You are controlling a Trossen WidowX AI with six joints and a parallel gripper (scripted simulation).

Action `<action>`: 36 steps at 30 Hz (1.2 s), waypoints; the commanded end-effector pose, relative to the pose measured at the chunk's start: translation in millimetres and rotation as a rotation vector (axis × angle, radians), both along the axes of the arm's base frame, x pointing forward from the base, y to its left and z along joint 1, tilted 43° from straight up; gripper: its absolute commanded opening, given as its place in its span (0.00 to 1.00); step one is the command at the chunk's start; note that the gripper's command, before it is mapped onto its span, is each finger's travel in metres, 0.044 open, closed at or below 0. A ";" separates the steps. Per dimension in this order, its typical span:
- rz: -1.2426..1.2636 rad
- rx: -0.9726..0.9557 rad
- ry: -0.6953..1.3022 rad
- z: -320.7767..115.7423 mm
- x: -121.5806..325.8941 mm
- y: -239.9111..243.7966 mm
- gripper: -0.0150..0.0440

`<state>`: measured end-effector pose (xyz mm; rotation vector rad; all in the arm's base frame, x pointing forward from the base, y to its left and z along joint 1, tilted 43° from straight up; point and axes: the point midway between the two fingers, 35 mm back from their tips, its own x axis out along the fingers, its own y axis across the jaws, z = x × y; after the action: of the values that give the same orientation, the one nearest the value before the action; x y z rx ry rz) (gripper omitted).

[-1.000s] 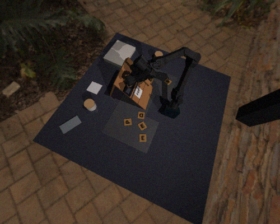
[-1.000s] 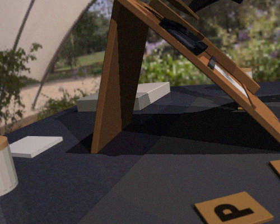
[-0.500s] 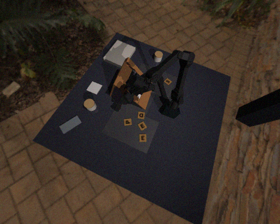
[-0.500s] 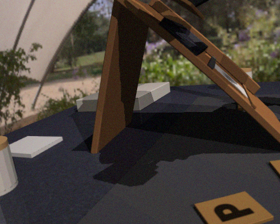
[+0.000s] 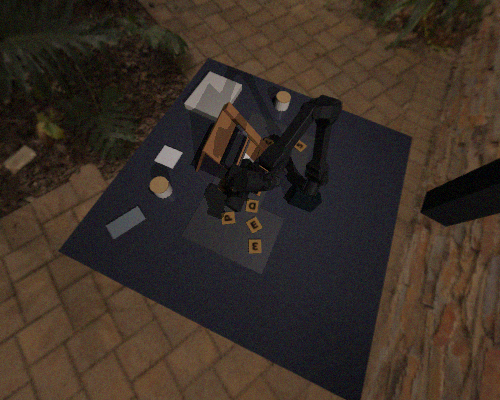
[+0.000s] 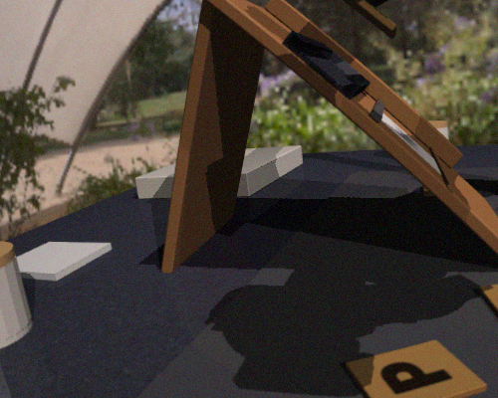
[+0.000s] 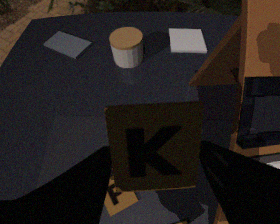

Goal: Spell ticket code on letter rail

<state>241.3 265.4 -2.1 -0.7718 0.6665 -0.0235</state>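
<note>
My gripper is shut on the K tile, whose letter stands upright in the wrist view. It hangs above the table, beside the sloping wooden board. The dark rail crosses the board; no tile shows in its visible part. The ticket sits below it, its code unreadable. The P tile, D tile and two E tiles lie loose. The S tile lies behind the arm.
A lidded jar, a white pad and a grey-blue slab stand left of the board. A pale box and another jar are behind it.
</note>
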 end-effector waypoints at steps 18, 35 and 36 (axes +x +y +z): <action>0.014 -0.014 -0.013 -26.5 39.1 -10.0 0.25; 0.014 -0.015 -0.013 -21.5 39.2 -13.5 0.25; 0.014 -0.015 -0.013 -21.1 39.3 -13.9 0.25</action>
<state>280.1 251.8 -25.1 -0.7894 0.6499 -0.0246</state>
